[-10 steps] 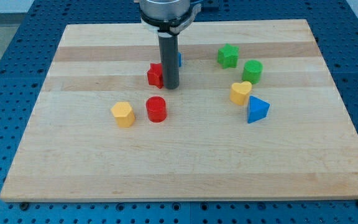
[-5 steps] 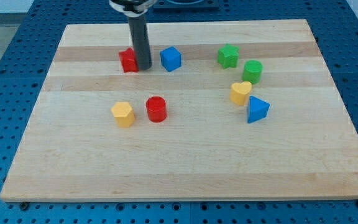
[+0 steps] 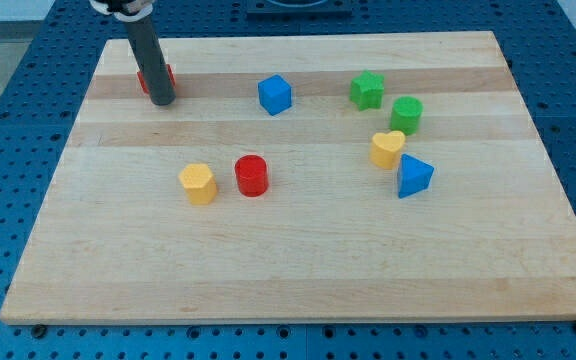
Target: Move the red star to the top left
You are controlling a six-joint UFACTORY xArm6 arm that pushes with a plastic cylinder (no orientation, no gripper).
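The red star point(image 3: 167, 77) lies near the board's top left corner, mostly hidden behind my dark rod. My tip point(image 3: 162, 101) rests on the board just below the star, touching it or nearly so. The star shows only as red edges on either side of the rod.
A blue cube point(image 3: 275, 94) lies to the right of the tip. A red cylinder point(image 3: 252, 175) and a yellow block point(image 3: 197, 184) sit lower in the middle. A green star point(image 3: 367, 90), green cylinder point(image 3: 406, 114), yellow heart point(image 3: 387, 149) and blue triangle point(image 3: 414, 176) cluster at the right.
My tip has swept up and to the left, pushing the red star from beside the blue cube to near the top left corner. The other blocks have not moved.
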